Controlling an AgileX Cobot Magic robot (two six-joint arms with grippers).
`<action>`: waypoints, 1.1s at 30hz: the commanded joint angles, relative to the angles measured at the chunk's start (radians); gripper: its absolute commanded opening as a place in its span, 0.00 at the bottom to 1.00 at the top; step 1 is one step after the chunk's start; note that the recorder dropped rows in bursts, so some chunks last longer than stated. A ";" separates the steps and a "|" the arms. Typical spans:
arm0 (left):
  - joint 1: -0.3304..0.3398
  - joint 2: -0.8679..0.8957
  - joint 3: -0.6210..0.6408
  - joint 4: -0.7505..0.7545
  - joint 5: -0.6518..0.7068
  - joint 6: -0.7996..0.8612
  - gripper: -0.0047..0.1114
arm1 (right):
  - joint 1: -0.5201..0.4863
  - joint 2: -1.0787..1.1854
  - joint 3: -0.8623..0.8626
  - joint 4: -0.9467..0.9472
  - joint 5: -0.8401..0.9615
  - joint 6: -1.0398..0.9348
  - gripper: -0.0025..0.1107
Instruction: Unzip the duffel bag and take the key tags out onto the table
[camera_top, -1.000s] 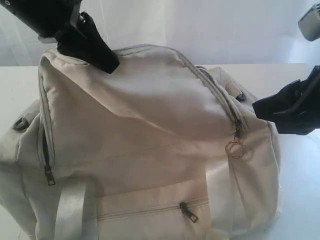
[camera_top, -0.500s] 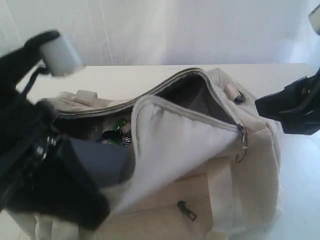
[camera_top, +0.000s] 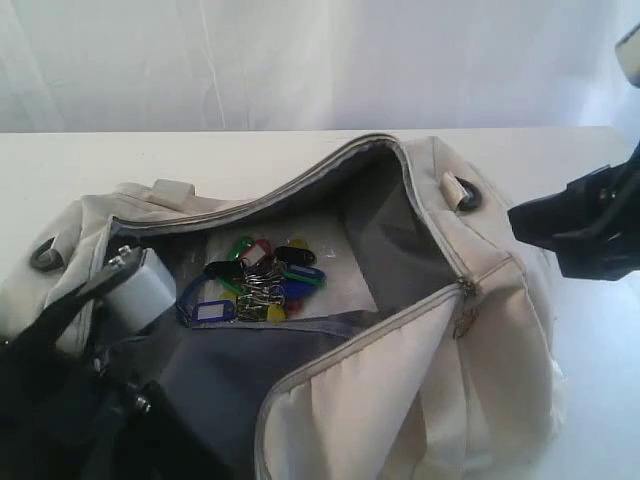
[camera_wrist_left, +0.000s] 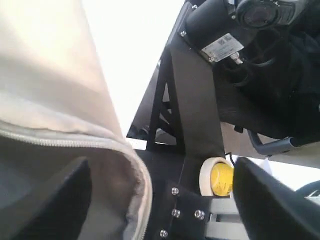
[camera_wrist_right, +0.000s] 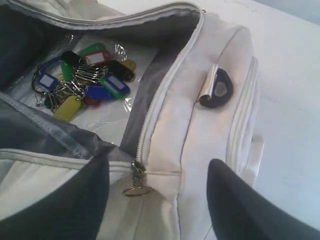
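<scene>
Blur hides most of the left gripper (camera_top: 120, 400) in the exterior view: a dark mass, cut off at the frame's corner, low against the end of the bag (camera_top: 480, 330) nearest it. Whether it touches the cloth cannot be made out. The bag lies unzipped on the white table (camera_top: 250, 155), soft cream cloth with grey lining. Inside it, just beyond that gripper, sit the key tags (camera_top: 255, 280), small plastic ovals in blue, green, yellow, red and black on metal rings. The right gripper (camera_top: 530, 225) hangs just off the bag's other end.

In the left wrist view, both fingers (camera_wrist_left: 55, 200) stand wide apart, clasping nothing. The bag's zip edge runs between them, and the key tags are out of sight.

In the right wrist view, the jaws gape, empty, over the bag's end, with a metal zip pull (camera_wrist_right: 134, 187) between them and a black D-ring (camera_wrist_right: 220, 90) just ahead. The key tags lie further ahead on crinkled clear plastic (camera_wrist_right: 135, 107).
</scene>
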 joint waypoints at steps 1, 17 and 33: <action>-0.002 -0.011 -0.065 -0.038 0.003 0.043 0.71 | -0.012 -0.005 0.037 0.009 -0.062 -0.010 0.50; -0.002 -0.056 -0.122 0.654 -0.001 -0.343 0.25 | 0.184 0.207 0.015 0.613 0.039 -0.398 0.09; -0.002 -0.056 -0.022 0.661 -0.140 -0.325 0.19 | 0.419 0.696 -0.137 0.145 0.078 0.013 0.02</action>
